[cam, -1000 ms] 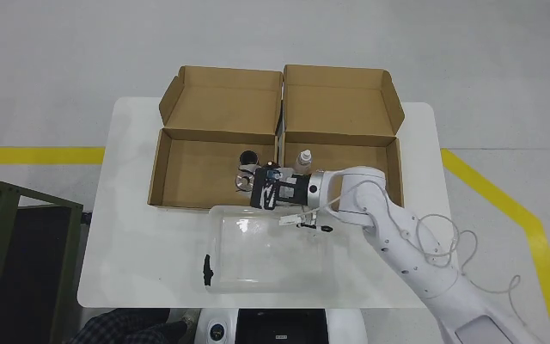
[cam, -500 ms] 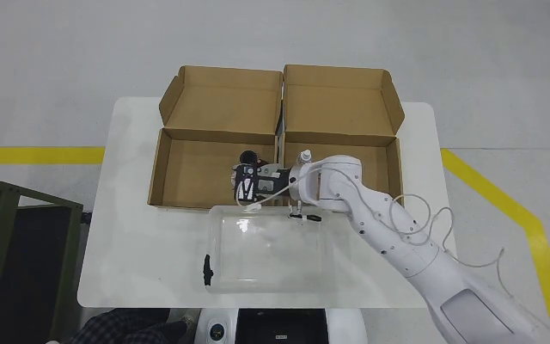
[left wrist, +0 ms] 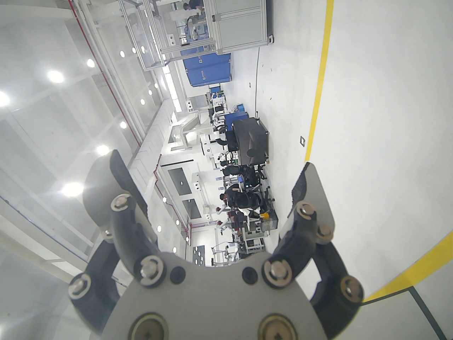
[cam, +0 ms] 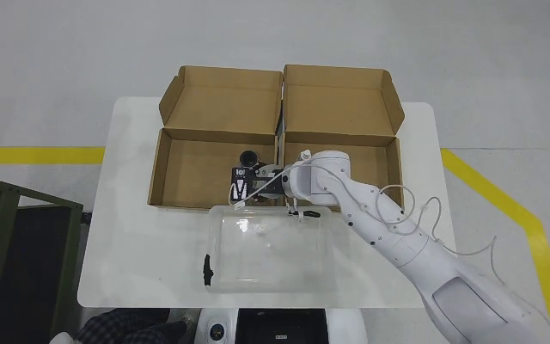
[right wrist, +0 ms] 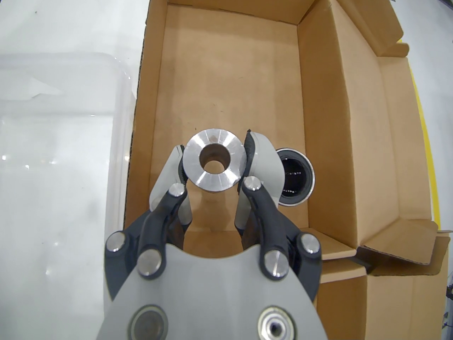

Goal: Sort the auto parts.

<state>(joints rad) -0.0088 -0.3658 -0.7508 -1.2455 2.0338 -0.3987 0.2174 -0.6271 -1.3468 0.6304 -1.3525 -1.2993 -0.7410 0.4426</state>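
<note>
Moved left over box [right wrist: 226,72], R end effector [right wrist: 213,164] grips steel ring [right wrist: 198,178] (wrist cam); L end effector [left wrist: 212,164] apart.

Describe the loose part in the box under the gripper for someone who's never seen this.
On the white table, two open brown cardboard boxes sit side by side; take the one under the right gripper. On its floor beside the gripper sits a short metal-rimmed cylinder with a black bore. Unlike the steel ring clamped in the gripper, it is dark inside and unheld.
</note>
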